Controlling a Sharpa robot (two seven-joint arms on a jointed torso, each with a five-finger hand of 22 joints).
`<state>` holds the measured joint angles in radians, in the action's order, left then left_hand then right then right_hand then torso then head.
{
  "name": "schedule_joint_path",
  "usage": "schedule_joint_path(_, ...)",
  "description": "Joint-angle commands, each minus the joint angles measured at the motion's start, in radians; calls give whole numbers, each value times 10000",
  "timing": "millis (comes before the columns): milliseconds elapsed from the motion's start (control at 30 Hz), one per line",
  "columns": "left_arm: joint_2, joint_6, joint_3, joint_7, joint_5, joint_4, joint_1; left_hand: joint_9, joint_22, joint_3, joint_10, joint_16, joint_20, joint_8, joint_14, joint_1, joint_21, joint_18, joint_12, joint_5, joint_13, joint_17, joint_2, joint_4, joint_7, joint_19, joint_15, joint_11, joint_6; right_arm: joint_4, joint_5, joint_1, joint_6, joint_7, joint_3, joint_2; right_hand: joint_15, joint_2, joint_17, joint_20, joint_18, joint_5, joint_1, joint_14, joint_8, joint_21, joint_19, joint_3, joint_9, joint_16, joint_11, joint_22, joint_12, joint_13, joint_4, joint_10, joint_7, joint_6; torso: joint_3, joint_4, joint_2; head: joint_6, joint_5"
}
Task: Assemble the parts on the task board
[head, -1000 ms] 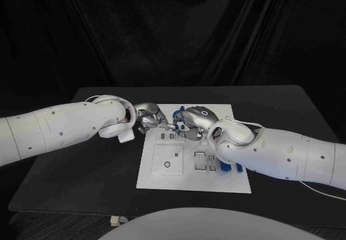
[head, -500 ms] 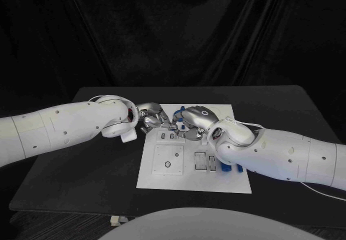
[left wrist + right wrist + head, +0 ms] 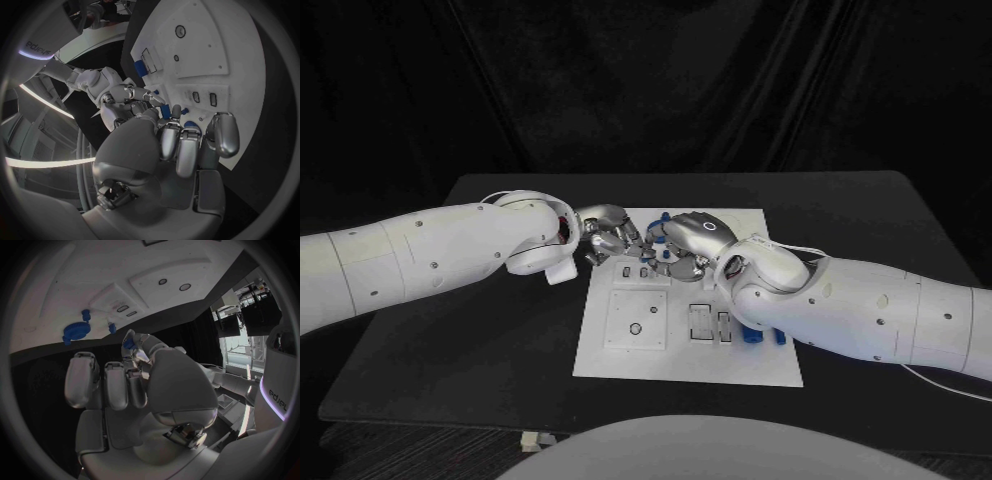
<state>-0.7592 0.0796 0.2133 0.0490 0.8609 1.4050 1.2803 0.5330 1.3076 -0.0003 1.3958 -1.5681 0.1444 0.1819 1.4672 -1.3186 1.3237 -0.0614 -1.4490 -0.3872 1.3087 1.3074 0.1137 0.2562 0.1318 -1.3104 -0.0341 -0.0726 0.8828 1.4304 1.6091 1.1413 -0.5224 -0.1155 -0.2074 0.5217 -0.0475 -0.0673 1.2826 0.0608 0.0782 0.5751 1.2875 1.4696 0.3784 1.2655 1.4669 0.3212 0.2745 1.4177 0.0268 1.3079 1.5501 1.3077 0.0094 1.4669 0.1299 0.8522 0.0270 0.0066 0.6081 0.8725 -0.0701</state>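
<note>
A matte black tabletop (image 3: 473,350) is carrying the flat white rectangular task board (image 3: 678,362), which is lying in its middle before a dark curtained backdrop. Both silver robot hands are meeting over the board's far end. The left robot hand (image 3: 604,236) is curling its fingers toward small blue plastic parts (image 3: 167,113) at the board's edge; whether it is gripping one, I cannot tell. The right robot hand (image 3: 687,240) is pinching a small blue part (image 3: 129,344) at its fingertips, its other fingers hanging apart. A blue gear-shaped piece (image 3: 76,330) is sitting on the board, and another blue piece (image 3: 753,335) is lying beside the right forearm.
</note>
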Motion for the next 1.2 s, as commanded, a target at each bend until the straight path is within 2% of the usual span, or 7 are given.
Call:
schedule_joint_path(33,48,26,-11,-331,-92,18,-22,-30,1688,108,24,-27,-70,38,1036,-135,62,-104,-54,-62,1453,2634,10,-3,-45,-19,99,94,197,18,10,17,-80,-60,5,1,-69,75,-15,-96,-113,-38,-14,518,-10,-5,151,63,-22,26,-80,1745,38,2183,-8,768,-281,373,-2,2,0,2,-8)
schedule_joint_path(200,64,41,-11,-338,-92,6,-37,-18,1699,250,59,-27,-129,193,1036,-242,91,-97,-70,-175,1461,2634,-31,-12,-153,-57,165,176,494,4,10,17,-47,-83,5,3,-69,84,-23,-97,-113,-48,-14,517,-24,-8,150,71,-21,23,-80,1744,35,2176,-12,764,-280,368,-3,0,1,2,-7)
schedule_joint_path(400,67,42,-11,-349,-92,-8,-54,403,1716,485,142,-27,-262,736,1036,-466,138,-86,-101,-332,1485,2634,-152,-183,-368,-116,306,343,842,-6,10,17,-15,-111,5,20,-68,84,-32,-97,-112,-61,-16,515,-47,-13,148,76,-22,19,-78,1742,28,2158,-19,753,-276,354,1,0,5,2,-4)
schedule_joint_path(533,75,50,-11,-352,-92,-16,-63,1446,1730,783,217,-27,-414,1641,1036,-543,178,-71,-117,-384,1495,2634,-330,-332,-509,-169,436,475,556,-8,10,17,-1,-128,5,19,-68,83,-46,-97,-109,-72,-20,512,-64,-26,144,78,-23,12,-75,1738,26,2152,-24,750,-272,343,0,1,0,2,-4)
schedule_joint_path(733,104,-4,-11,-411,-92,-43,-73,2005,1734,1141,242,-27,-456,2067,1036,-721,191,-64,-123,-257,1502,2634,-443,-540,-550,-189,483,518,260,-8,10,17,54,-126,5,0,-63,85,-46,-97,-108,-109,-27,511,-119,-31,142,89,-24,14,-67,1736,26,2153,-42,750,-259,307,0,1,1,2,0)
schedule_joint_path(1000,142,-163,-11,-539,-92,-112,-84,2162,1682,1631,-14,-27,-444,2053,1036,-864,46,-95,76,-334,1319,2634,-589,-769,-456,-38,446,463,-110,-23,10,17,225,-138,5,-38,-42,72,-76,-85,-106,-288,-26,503,-268,-53,133,111,-23,3,-40,1729,7,2108,-110,722,-226,209,2,2,3,2,-2)
schedule_joint_path(1200,136,-165,-12,-532,-92,-155,-87,2225,1697,2089,21,-27,-422,2103,1036,-976,74,-85,74,-415,1327,2634,-690,-1022,-430,-65,426,446,-80,-1,10,17,353,-155,5,4,112,13,-167,36,-98,-1336,-125,477,-943,-127,99,53,-149,-31,149,1706,-93,1856,-193,564,-4,-528,-2,2,0,2,-14)
